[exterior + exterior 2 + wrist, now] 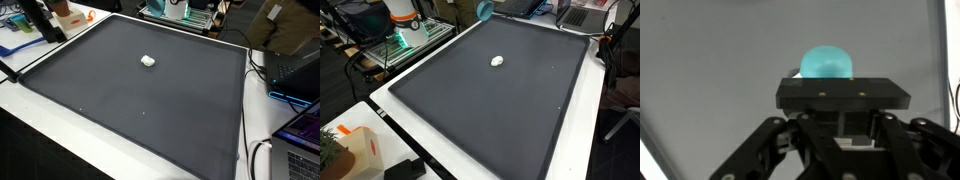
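1. Matting filled most of an exterior view: a dark grey rectangular mat (140,105) covered the white desk (60,112) almost from edge to edge. A small white lump (147,61) lay on the mat towards its far side, alone and well apart from every border.

2. In an exterior view from a different angle, the dark grey rectangular mat (500,110) ran away from the camera, with a bare strip of the white desk (408,118) along its near edge. The small white lump (497,61) again lay in the far half of the mat. A teal dome-shaped object (483,9) showed at the top edge of the picture, above the mat's far corner and well apart from the lump. Whatever carried it was cut off by the frame. The white robot base with an orange ring (402,15) stood beyond the desk's far left side.

3. In the wrist view, the black body and linkages of the hand (843,95) filled the lower half. The teal dome-shaped object (827,60) sat just beyond the body, its lower part hidden behind it, with a sliver of the white lump showing at its lower left edge and grey surface elsewhere around. The fingertips were hidden, so I could not tell whether the hand stood wide, narrow or gripped the teal object.
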### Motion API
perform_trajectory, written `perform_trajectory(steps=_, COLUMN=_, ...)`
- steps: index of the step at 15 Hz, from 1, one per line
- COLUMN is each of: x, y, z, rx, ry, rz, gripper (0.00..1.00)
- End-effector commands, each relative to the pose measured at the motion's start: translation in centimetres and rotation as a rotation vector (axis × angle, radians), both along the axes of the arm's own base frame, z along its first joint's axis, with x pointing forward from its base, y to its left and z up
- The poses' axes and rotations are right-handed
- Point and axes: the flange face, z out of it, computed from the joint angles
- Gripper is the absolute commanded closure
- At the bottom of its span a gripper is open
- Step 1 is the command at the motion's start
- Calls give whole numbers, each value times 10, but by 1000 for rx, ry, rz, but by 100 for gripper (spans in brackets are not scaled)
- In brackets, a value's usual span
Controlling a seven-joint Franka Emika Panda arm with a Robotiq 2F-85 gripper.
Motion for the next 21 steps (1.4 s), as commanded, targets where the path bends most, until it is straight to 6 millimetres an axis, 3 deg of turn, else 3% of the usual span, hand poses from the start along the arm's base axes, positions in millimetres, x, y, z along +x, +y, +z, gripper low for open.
perform_trajectory(steps=1, x=-27, y=13, z=0, rx=-21, ry=-139, rz=61, gripper=78)
perform_trajectory(steps=7, x=-62, y=39, z=-20, rx=-190, ry=-186, rz=282, gripper=78)
perform_trajectory(steps=10, x=-57, y=52, z=-26, rx=-249, ry=-264, rz=360, gripper=78)
perform_trajectory(steps=13, x=-46, y=50, z=-39, rx=-143, ry=-240, rz=245, gripper=78)
perform_trajectory(steps=14, x=-49, y=54, z=-30, rx=-194, ry=-256, rz=292, gripper=53)
perform_trajectory(steps=17, x=-46, y=49, z=-39, rx=-164, ry=-233, rz=262, gripper=53)
perform_trajectory(steps=18, x=-44, y=51, z=-47, rx=-159, ry=-238, rz=255, gripper=78)
perform_trajectory(steps=21, x=-40, y=58, z=-73, rx=-174, ry=-278, rz=244, gripper=78)
